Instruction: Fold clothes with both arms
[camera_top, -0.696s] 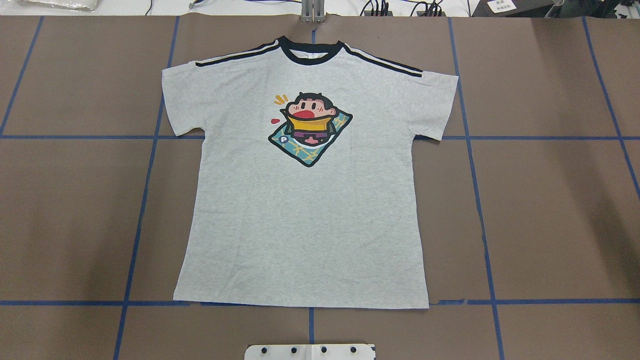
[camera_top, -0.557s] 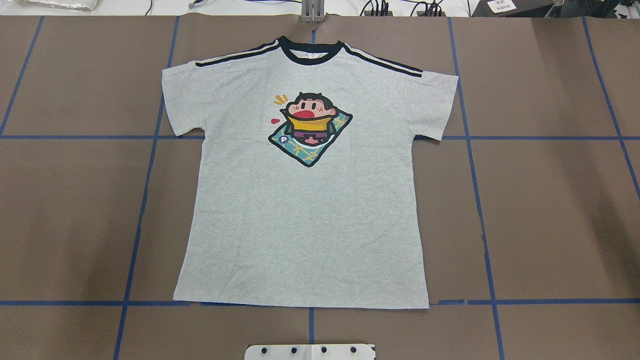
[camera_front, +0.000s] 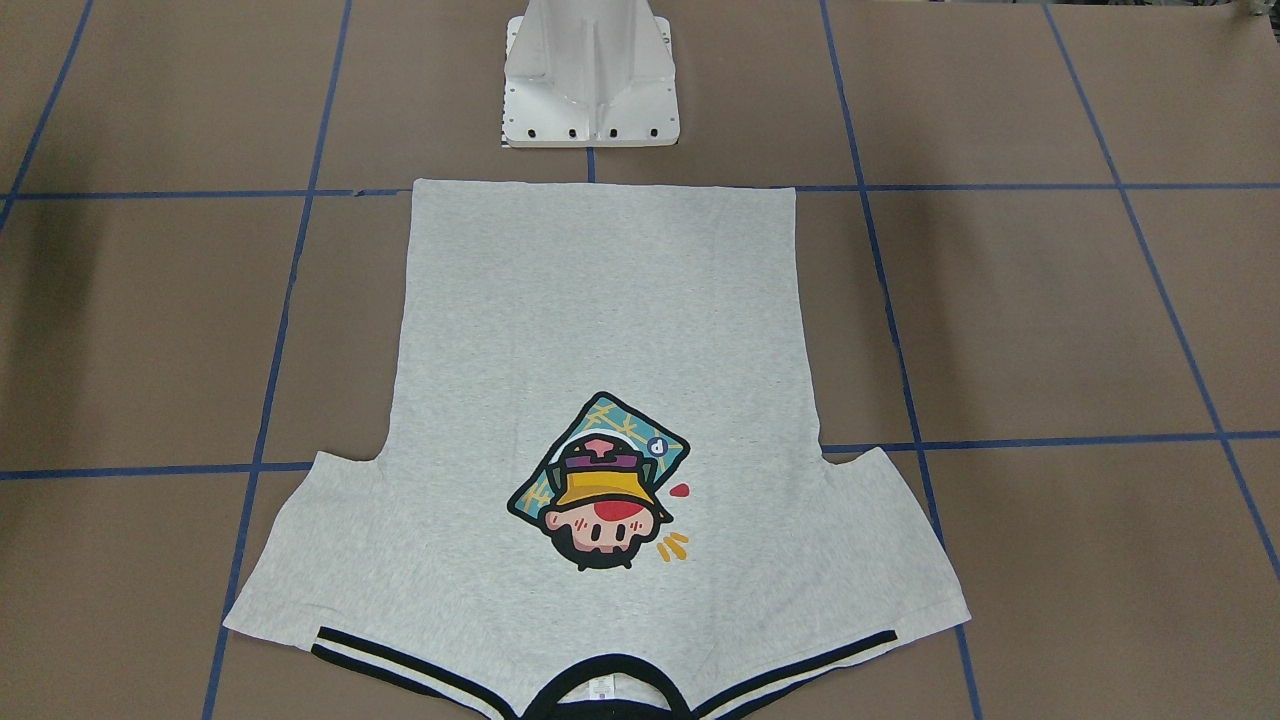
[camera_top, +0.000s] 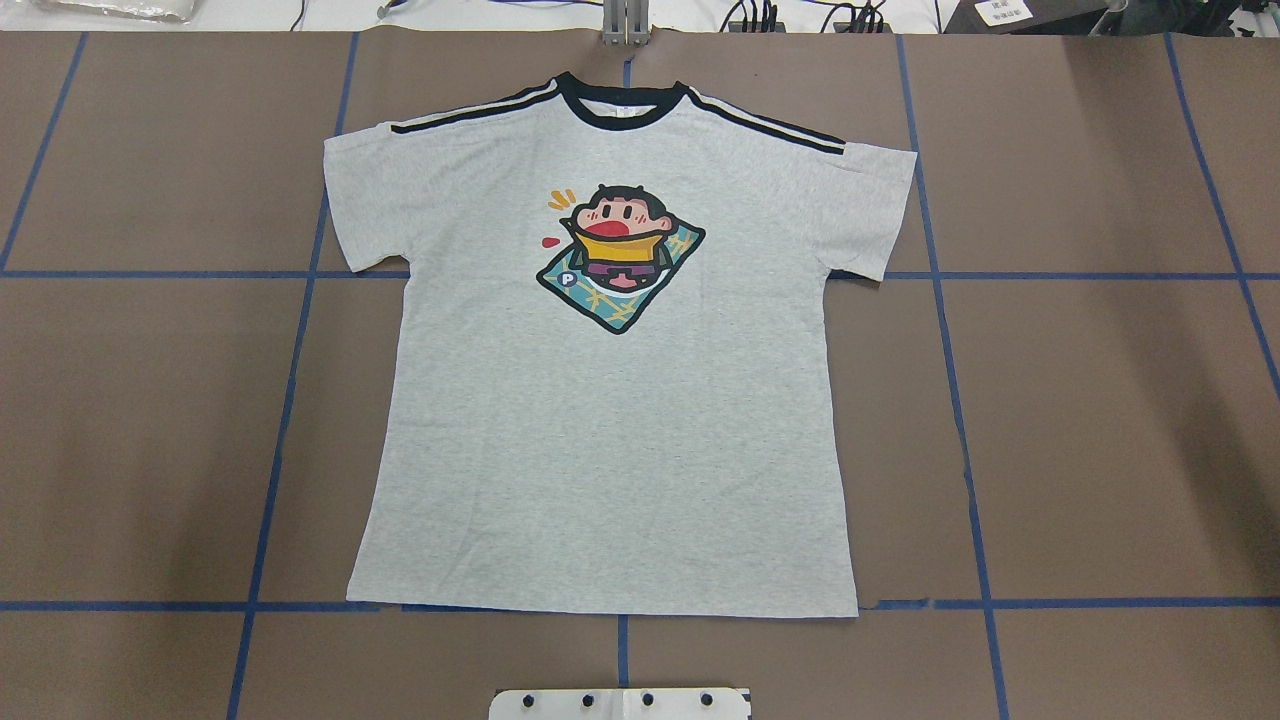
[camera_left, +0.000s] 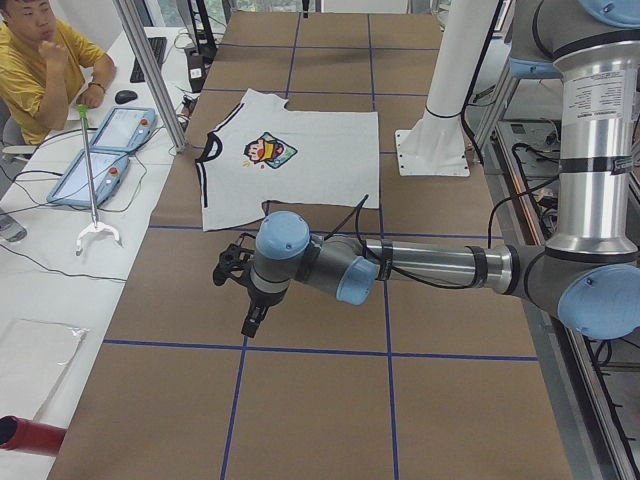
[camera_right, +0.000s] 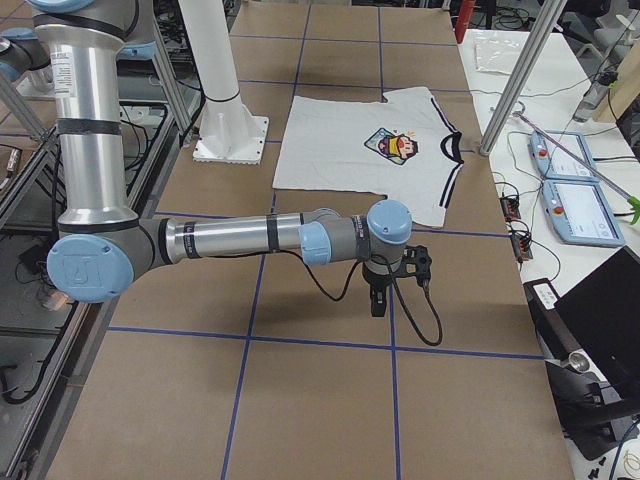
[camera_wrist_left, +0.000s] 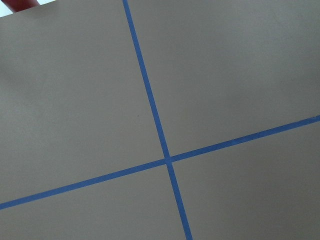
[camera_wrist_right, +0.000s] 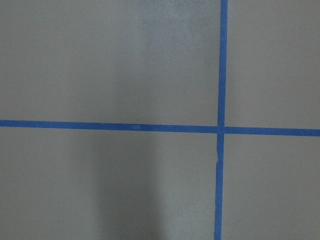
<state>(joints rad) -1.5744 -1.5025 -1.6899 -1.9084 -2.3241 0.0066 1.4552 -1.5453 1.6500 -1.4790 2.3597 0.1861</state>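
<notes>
The clothes, a light grey T-shirt (camera_top: 610, 430) with a black collar, striped shoulders and a cartoon print, lie spread flat and face up on the brown table, collar away from the robot base. The T-shirt (camera_front: 600, 300) also fills the middle of the front-facing view. No gripper touches it. In the exterior left view my left gripper (camera_left: 250, 320) hangs well above bare table, well short of the shirt (camera_left: 300, 170). My right gripper (camera_right: 378, 300) hovers over bare table beyond the sleeve at the other end. I cannot tell whether either is open or shut. Both wrist views hold only brown table and blue tape, save for a red object at the top left corner of the left one.
The white pedestal base (camera_front: 590, 75) stands just behind the shirt's hem. Blue tape lines (camera_top: 290, 400) grid the table. A seated person (camera_left: 40, 60) and teach pendants (camera_left: 100, 150) are at the far side table; more pendants (camera_right: 575, 190) and cables lie there too.
</notes>
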